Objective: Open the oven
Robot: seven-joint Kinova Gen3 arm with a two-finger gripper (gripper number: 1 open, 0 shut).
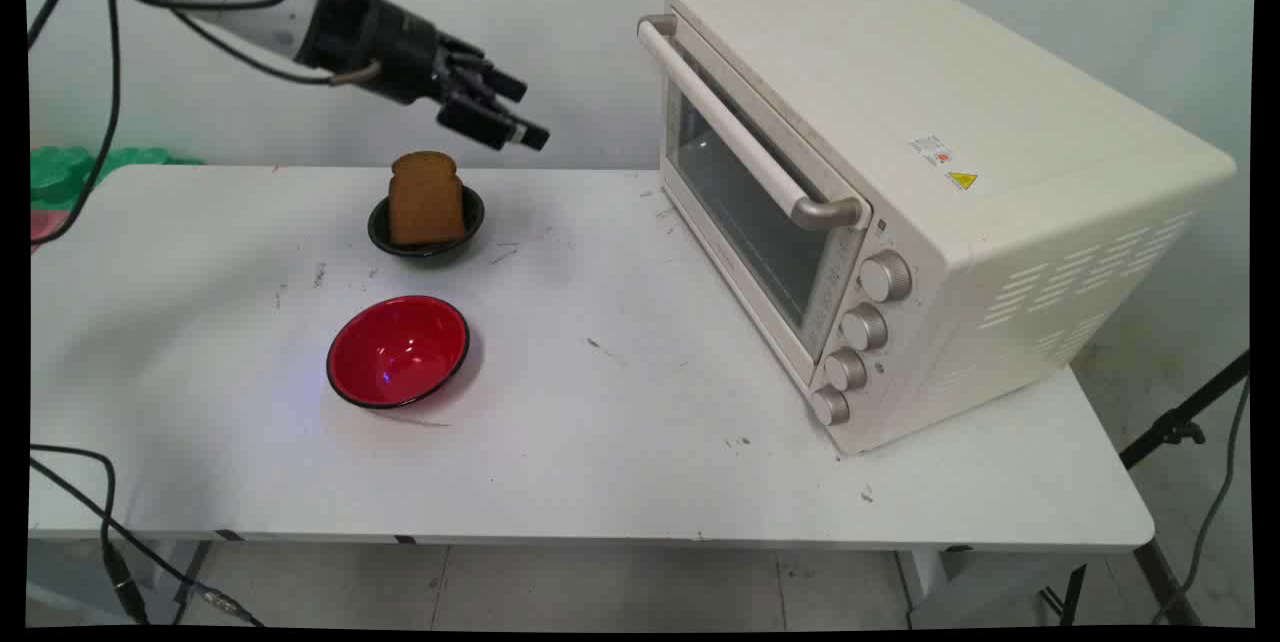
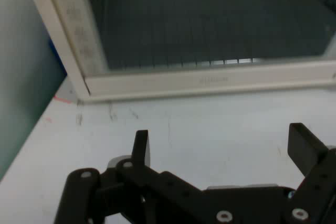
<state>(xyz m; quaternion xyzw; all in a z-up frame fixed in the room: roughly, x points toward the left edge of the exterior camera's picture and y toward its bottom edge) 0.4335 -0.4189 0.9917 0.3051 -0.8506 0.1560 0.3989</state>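
Main view: gripper point(image 1: 505, 122) hangs in the air, empty, above and just right of the bread slice point(image 1: 426, 199), which stands upright in a small black bowl point(image 1: 380, 225). Red bowl point(image 1: 398, 351) nearer on the worktop point(image 1: 620, 442); toaster oven point(image 1: 900, 192) right, door shut. Bread probably light, soft, crumbly; grip its flat faces gently.
Hand view: fingers point(image 2: 140, 148) spread wide, nothing between; oven window point(image 2: 210, 24) ahead

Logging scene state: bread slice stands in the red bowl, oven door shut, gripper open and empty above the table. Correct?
Not quite. The bread slice stands in the black bowl, per the main view; the red bowl holds nothing. Oven door shut, gripper open and empty.
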